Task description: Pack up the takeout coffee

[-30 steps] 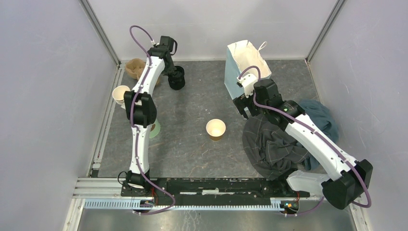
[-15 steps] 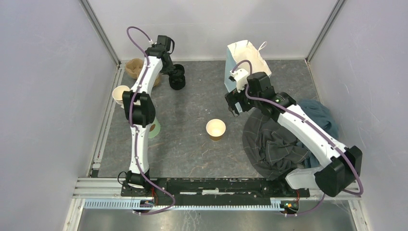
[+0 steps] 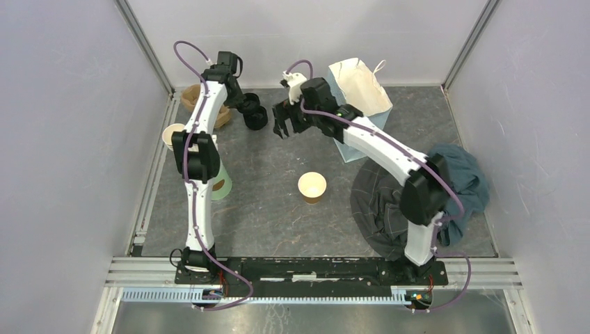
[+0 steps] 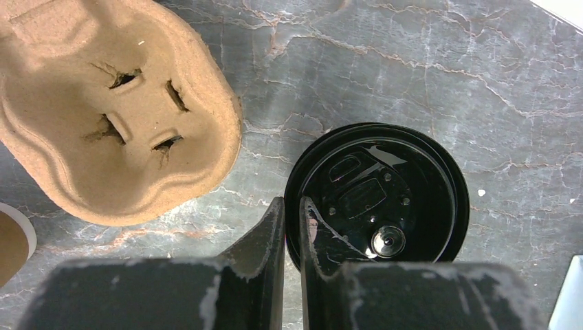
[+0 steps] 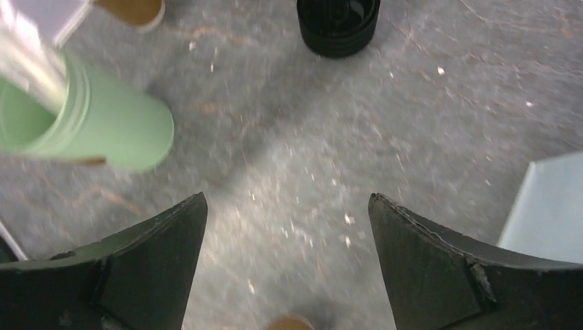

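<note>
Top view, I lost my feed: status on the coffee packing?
Left gripper pinched on rim of one lid, off the stack. Right gripper open, empty. Cup unlidded, mid-table. Path to it clear.

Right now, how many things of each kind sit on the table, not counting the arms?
Paper cups: 2 (centre cup, left cup, maybe a stack)
Stack of black lids: 1
Pulp cup carrier: 1
Green cup: 1
Paper bag: 1
Cloths: 2 (grey cloth, blue cloth)
Total: 8

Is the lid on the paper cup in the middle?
Off. The paper cup stands upright, its round mouth open and its pale inside showing.
</note>
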Controlling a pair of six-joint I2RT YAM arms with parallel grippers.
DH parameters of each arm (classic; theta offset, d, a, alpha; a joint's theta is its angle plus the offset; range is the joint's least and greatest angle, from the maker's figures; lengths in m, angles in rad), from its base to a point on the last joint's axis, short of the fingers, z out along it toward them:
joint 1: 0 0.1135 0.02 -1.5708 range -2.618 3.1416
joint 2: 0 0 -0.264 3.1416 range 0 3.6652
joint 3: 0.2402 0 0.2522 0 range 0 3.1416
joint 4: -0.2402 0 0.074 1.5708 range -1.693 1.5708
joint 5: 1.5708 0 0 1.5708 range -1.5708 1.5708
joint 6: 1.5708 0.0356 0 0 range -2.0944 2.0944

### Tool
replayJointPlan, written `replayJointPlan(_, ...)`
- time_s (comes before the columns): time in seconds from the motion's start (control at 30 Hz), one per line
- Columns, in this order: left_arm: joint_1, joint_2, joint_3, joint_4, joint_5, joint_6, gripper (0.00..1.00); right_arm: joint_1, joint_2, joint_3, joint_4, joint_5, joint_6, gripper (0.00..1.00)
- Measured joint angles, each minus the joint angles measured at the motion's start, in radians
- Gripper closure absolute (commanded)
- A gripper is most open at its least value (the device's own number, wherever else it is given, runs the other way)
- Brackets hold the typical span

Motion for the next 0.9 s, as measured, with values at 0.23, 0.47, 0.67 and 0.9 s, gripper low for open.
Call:
replayJointPlan(0.23,0.004,0.0,-0.027,0.003,0.022,0.0,0.98,-0.002,0.299,0.222,0.164,0.008,0.195,0.12)
replayJointPlan(0.47,0.005,0.0,-0.034,0.004,0.046,-0.002,0.98,-0.003,0.449,0.236,0.362,0.014,0.415,0.2)
replayJointPlan(0.67,0.006,-0.007,-0.063,0.003,0.06,-0.007,0.98,-0.006,0.544,0.274,0.491,-0.002,0.571,0.31)
replayJointPlan(0.9,0.013,-0.009,-0.072,0.003,0.087,-0.028,0.98,-0.017,0.595,0.274,0.568,-0.027,0.671,0.37)
